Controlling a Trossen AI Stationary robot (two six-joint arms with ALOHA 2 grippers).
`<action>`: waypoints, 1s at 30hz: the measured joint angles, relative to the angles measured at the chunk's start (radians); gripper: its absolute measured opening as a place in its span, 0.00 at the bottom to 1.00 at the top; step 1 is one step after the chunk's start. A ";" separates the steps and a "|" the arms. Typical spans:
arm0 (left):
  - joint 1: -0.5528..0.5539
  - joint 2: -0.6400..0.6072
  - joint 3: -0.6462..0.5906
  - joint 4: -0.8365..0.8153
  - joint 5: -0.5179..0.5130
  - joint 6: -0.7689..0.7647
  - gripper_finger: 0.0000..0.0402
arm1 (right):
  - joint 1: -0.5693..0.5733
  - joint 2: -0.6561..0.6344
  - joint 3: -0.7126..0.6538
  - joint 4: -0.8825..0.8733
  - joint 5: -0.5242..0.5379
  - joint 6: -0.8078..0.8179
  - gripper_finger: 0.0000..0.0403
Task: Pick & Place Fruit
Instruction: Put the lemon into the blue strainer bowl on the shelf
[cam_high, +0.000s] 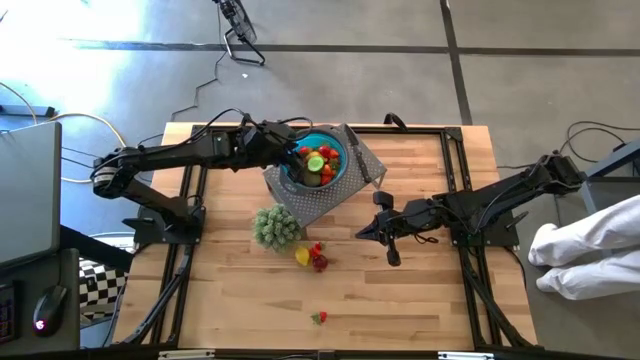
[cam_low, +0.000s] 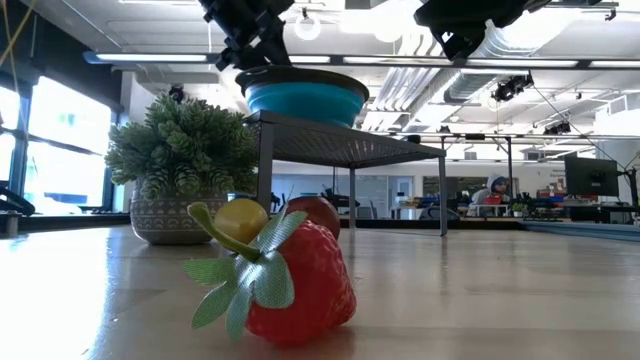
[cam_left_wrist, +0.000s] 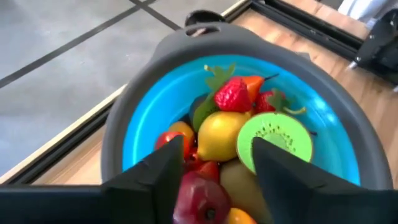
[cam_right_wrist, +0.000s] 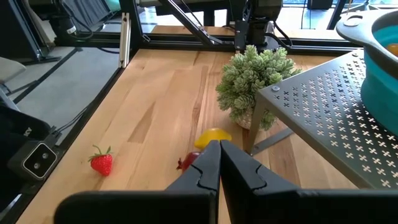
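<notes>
two dark fingers of the left gripper stand apart over the blue bowl with the grey rim, holding nothing; a dark red fruit sits just below the gap between them, so it looks like a piece has just been let go or is about to be taken, and i cannot tell which. the bowl is heaped with fruit: a yellow lemon-like piece, a lime green kiwi half and a red strawberry lie against one another. it stands on a raised grey perforated metal stand, likely so the arm must lift each piece up to the drop point.

the left arm reaches in from its base across the far side of the wooden desk, wrist bent down over the bowl.

several pieces are not yet collected: a small cluster of yellow and red fruit lies near a potted green plant, and a lone red strawberry sits well apart, toward the near edge.

the right gripper is clenched empty, hovering over the desk beside the stand and pointing toward the cluster, its arm stretched in low from the right.
</notes>
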 joint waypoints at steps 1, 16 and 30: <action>0.000 0.000 0.000 -0.004 0.007 0.004 0.42 | 0.000 0.000 0.000 0.000 0.000 0.000 0.01; 0.000 0.000 0.000 0.003 0.105 0.100 0.09 | 0.000 0.000 0.000 0.000 0.000 0.001 0.01; -0.242 -0.253 -0.219 0.190 0.117 0.248 0.01 | 0.000 0.000 0.000 0.012 0.003 0.054 0.01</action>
